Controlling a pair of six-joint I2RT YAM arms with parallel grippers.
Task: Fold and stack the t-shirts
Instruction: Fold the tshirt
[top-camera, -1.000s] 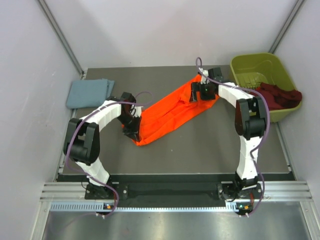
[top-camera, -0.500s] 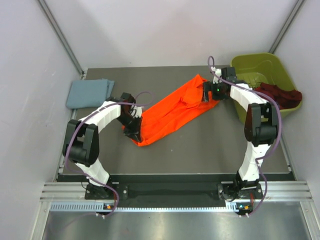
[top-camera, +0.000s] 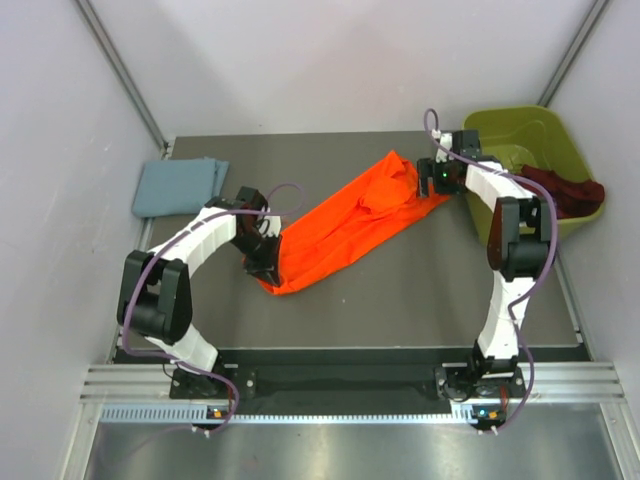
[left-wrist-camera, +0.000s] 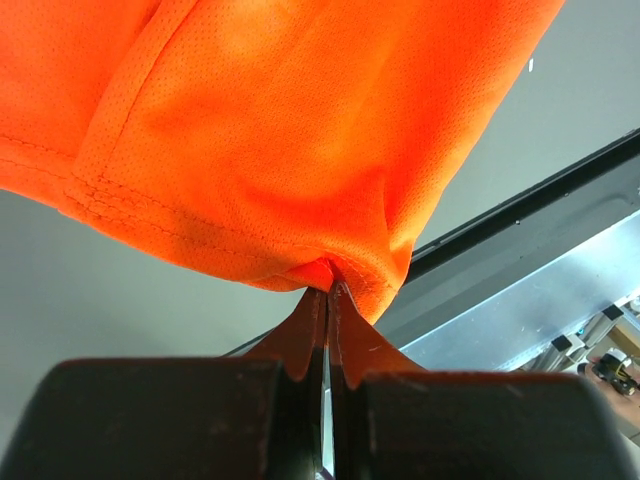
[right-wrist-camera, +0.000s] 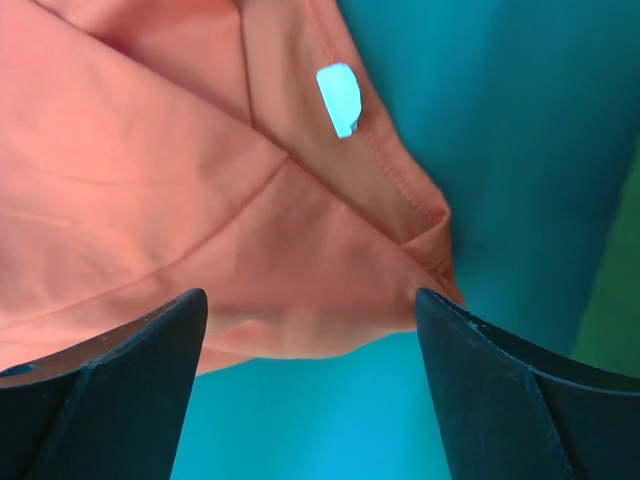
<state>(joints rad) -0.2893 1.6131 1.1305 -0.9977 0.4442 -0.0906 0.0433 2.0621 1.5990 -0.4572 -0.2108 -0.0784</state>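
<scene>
Tension matters: the orange t-shirt (top-camera: 345, 225) lies stretched beside the bin (top-camera: 500, 130), left tool (left-wrist-camera: 327, 297) clamping its corner farthest from the bin. The right tool (right-wrist-camera: 310, 305) gapes empty over the bin-side hem; I'd pinch there squarely.

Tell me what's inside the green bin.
A maroon shirt lies bunched in the bin's near right part, spilling over the rim. Nothing else shows inside. The right arm hides the bin's near left corner.
</scene>
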